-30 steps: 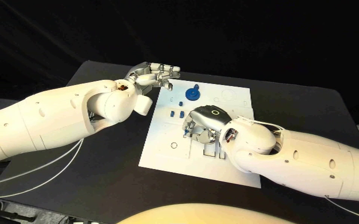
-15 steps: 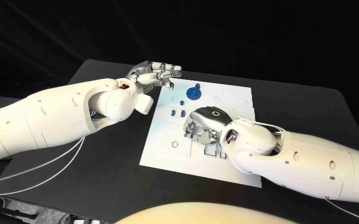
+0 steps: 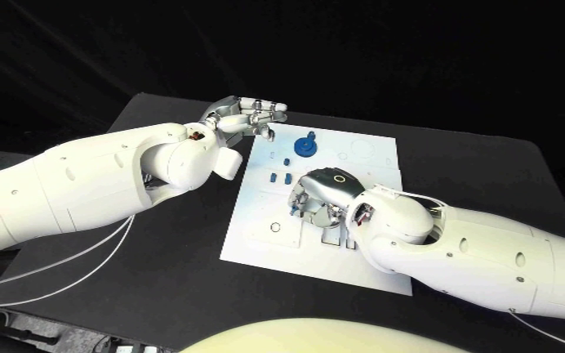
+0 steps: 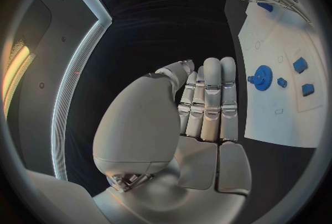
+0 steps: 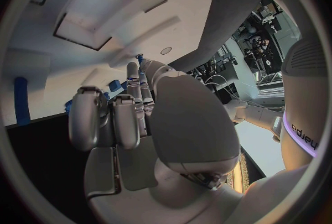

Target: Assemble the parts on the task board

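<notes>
We see the flat white rectangular task board (image 3: 265, 234) mid-table. Our right silver hand (image 3: 320, 199) rests fingers-down on its middle; whether it holds anything we cannot tell. Our left silver hand (image 3: 245, 116) hovers empty, fingers straight, beyond the board's far-left corner. A round blue toothed gear (image 3: 304, 148) and small blue block parts (image 3: 278, 178) sit near the far edge.

Left hand (image 4: 201, 124) held flat beside the task board (image 4: 276, 102).
Fingers (image 4: 211, 91) straight and together, empty; a blue gear (image 4: 263, 76) sits on the board.

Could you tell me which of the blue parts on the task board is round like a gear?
The blue gear near the board's far edge: it is a toothed disc, whereas the small blue pieces nearer the right hand are blocky.
</notes>
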`<action>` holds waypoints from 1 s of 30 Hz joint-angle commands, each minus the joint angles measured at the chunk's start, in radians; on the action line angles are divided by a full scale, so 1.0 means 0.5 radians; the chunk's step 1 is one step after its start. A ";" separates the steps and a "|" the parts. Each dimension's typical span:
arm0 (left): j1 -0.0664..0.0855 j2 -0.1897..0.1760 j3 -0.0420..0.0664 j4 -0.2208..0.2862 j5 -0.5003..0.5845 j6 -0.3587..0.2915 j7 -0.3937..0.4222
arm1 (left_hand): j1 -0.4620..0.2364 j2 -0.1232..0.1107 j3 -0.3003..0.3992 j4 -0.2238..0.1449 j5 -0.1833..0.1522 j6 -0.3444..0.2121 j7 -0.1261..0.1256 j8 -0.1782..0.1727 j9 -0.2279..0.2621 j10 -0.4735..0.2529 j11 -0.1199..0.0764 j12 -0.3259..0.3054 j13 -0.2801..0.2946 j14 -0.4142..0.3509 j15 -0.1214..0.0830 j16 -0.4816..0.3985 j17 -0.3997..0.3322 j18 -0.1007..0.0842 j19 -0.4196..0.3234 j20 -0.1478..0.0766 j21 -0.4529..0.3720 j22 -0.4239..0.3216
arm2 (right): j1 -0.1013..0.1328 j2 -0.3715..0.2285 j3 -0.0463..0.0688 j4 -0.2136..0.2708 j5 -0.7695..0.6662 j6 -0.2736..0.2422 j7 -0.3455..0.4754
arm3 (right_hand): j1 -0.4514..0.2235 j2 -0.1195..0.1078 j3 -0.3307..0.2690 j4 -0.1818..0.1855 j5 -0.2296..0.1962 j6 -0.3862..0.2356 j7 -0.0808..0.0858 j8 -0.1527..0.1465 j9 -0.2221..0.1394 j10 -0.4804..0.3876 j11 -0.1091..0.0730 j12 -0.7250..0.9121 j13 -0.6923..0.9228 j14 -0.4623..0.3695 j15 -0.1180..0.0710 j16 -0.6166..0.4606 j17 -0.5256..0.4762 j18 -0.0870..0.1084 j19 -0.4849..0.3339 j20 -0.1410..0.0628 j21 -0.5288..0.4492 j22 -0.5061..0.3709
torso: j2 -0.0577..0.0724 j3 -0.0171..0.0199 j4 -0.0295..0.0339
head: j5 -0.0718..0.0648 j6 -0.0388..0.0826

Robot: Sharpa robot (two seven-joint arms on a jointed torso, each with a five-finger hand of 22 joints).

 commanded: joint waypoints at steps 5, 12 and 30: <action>0.002 0.004 0.001 0.004 -0.001 0.039 0.002 | 0.017 -0.002 -0.002 -0.010 0.013 -0.010 0.011 -0.008 -0.002 -0.014 -0.005 0.014 0.001 -0.010 0.000 -0.009 -0.002 0.027 0.004 -0.004 -0.007 -0.002 | -0.002 0.013 0.000 -0.015 -0.014 0.029 0.003 | -0.015 -0.003 0.010 -0.003 0.011 0.013 -0.005 0.014 0.003 0.013 0.001 -0.007 -0.003 0.118 -0.016 0.008 0.057 -0.041 0.016 -0.002 0.005 0.323 | 0.001 -0.0016 0.002 | 0.002 0.003; 0.002 0.004 0.001 0.005 -0.002 0.041 0.000 | 0.017 -0.002 -0.002 -0.010 0.013 -0.010 0.011 -0.008 -0.002 -0.014 -0.005 0.014 0.001 -0.010 0.000 -0.009 -0.002 0.027 0.004 -0.004 -0.007 -0.002 | -0.002 0.022 0.000 -0.020 -0.018 0.038 -0.001 | -0.015 -0.002 0.012 -0.006 0.013 0.012 -0.004 0.013 0.004 0.013 0.001 -0.008 -0.003 0.118 -0.016 0.009 0.059 -0.041 0.017 -0.001 0.006 0.324 | 0.001 -0.0007 0.001 | 0.005 0.004; 0.002 0.003 0.001 0.007 -0.011 0.051 -0.009 | 0.019 0.000 -0.003 -0.014 0.013 -0.011 0.013 -0.007 -0.003 -0.017 -0.003 0.016 0.001 -0.012 0.001 -0.011 -0.004 0.027 0.004 -0.004 -0.009 -0.002 | -0.002 0.032 -0.002 -0.026 -0.050 0.156 -0.036 | -0.027 -0.009 0.008 -0.014 0.012 0.007 -0.001 0.010 0.005 0.011 0.004 -0.014 -0.005 0.117 -0.014 0.007 0.054 -0.039 0.013 -0.001 -0.002 0.323 | 0.000 -0.0006 -0.001 | 0.007 0.000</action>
